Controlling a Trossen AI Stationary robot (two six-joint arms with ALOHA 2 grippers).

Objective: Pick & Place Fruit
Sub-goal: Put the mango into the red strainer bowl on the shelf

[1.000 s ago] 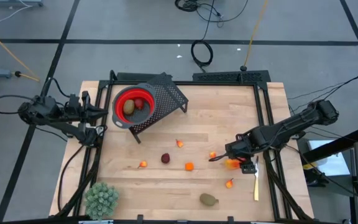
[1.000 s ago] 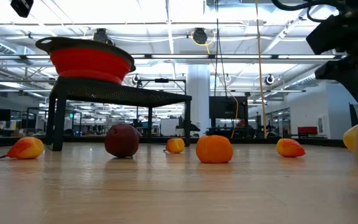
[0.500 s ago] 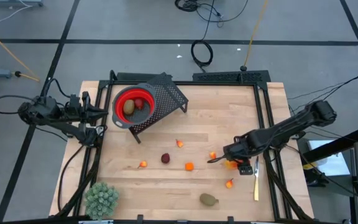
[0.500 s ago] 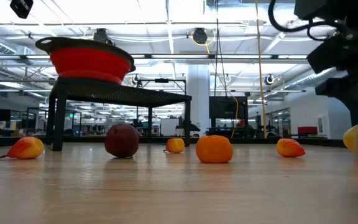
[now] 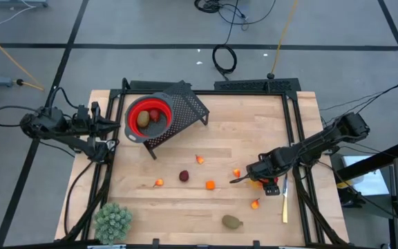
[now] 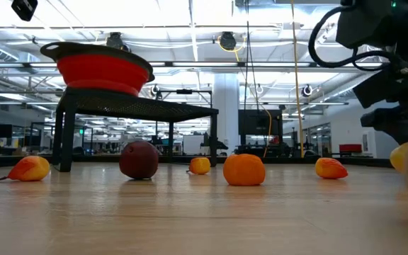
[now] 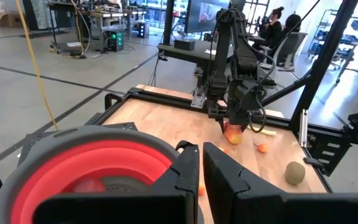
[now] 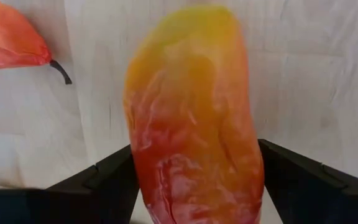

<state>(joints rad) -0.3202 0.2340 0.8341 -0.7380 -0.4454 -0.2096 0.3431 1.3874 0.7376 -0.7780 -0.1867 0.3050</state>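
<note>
Our right pincer (image 8: 194, 186) stands wide open low over the worktop (image 5: 240, 131), the long red-orange-yellow fruit (image 8: 191, 118) between its fingers (image 8: 98, 183). Just beyond lies a small orange piece (image 8: 11, 40). Far off, our left pincer (image 7: 201, 180) waits shut beside the red bowl (image 5: 147, 116).

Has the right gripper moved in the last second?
Yes. The right gripper has come down lower, staying over the red-orange-yellow fruit.
</note>
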